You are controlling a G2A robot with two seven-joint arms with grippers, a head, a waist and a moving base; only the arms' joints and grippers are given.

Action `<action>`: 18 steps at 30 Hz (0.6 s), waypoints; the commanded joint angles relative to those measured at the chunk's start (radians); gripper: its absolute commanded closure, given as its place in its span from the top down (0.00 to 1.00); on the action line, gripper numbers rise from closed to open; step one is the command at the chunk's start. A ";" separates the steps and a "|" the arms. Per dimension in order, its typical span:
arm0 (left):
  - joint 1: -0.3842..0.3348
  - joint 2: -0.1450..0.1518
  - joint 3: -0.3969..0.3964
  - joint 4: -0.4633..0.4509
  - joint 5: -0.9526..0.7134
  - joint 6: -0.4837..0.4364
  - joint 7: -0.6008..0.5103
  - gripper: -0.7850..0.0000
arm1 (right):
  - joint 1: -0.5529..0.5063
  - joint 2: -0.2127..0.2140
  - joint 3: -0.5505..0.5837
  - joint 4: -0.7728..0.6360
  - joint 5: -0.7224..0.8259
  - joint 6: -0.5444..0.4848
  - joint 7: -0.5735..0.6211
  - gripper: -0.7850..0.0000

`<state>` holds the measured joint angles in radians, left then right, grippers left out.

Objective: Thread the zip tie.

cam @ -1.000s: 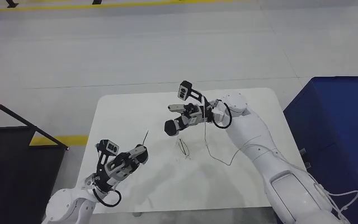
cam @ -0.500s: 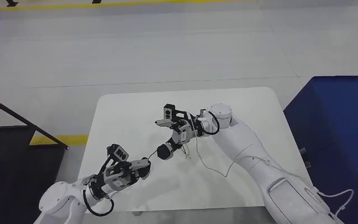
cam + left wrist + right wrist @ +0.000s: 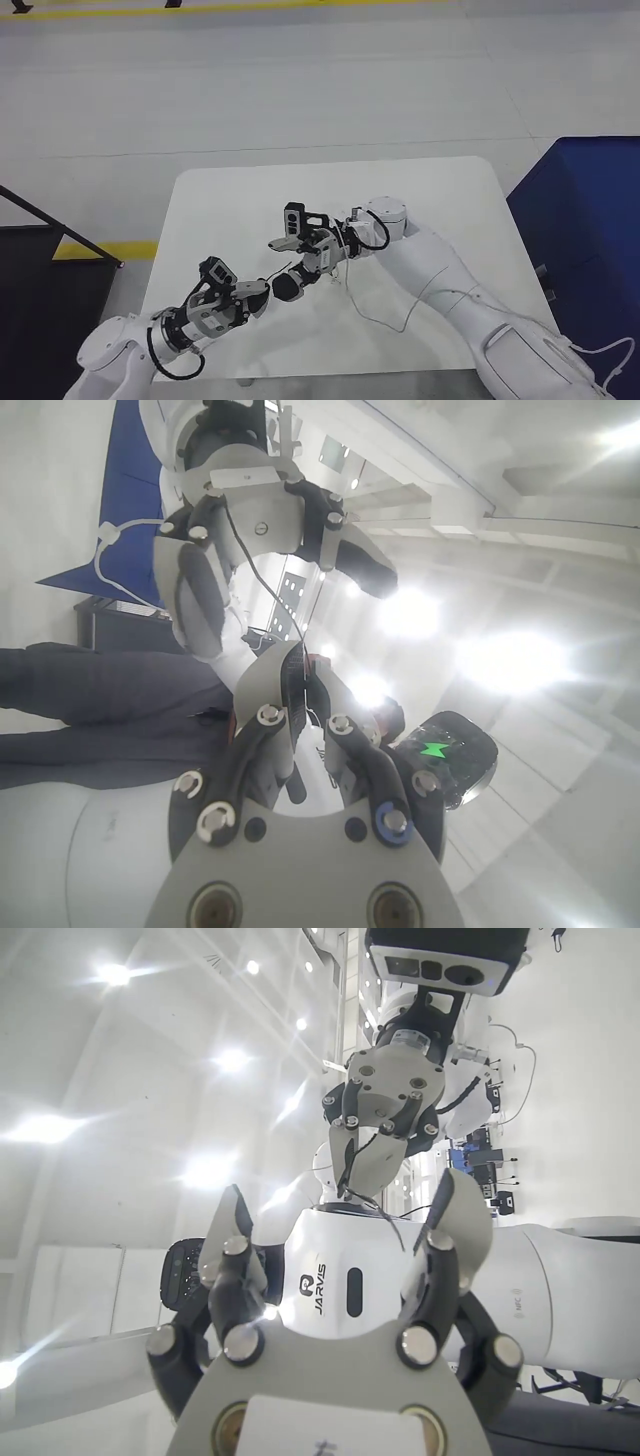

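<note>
- Top view: the two arms met over the near-left part of the table [image 3: 450,200]. The left gripper [image 3: 260,289] came in from the near-left corner and the right gripper [image 3: 286,284] from the right. Their tips were just beside each other, above the tabletop.
- Left wrist view: the left gripper's fingers were pressed together with the zip tie [image 3: 271,595] pinched between the tips. The tie was a thin black strip running out from that pinch toward the right gripper. It passed through the gap between the right gripper's two spread fingers and across the front of its palm.
- Right wrist view: the right gripper's fingers stood wide apart and held nothing. The left gripper faced it from farther off, clamped on one end of the tie. The free end curved out and lay just beside one right fingertip [image 3: 440,1208]. Whether it touched that pad could not be told.
</note>
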<state>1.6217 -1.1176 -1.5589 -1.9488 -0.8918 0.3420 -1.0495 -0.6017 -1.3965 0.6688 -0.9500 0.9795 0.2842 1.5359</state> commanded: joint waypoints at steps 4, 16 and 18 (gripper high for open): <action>0.002 0.004 0.013 -0.004 0.018 0.000 -0.005 0.00 | 0.010 0.012 -0.021 -0.007 0.022 0.000 0.000 0.20; 0.004 0.011 0.022 -0.002 0.009 -0.005 0.014 0.00 | 0.015 0.028 -0.046 -0.017 0.024 0.000 0.000 0.05; 0.005 0.012 0.023 -0.005 0.007 -0.005 0.017 0.00 | 0.015 0.029 -0.048 -0.017 0.023 0.000 0.000 0.02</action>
<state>1.6266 -1.1062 -1.5366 -1.9522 -0.8840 0.3370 -1.0343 -0.5864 -1.3683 0.6216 -0.9670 1.0035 0.2841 1.5359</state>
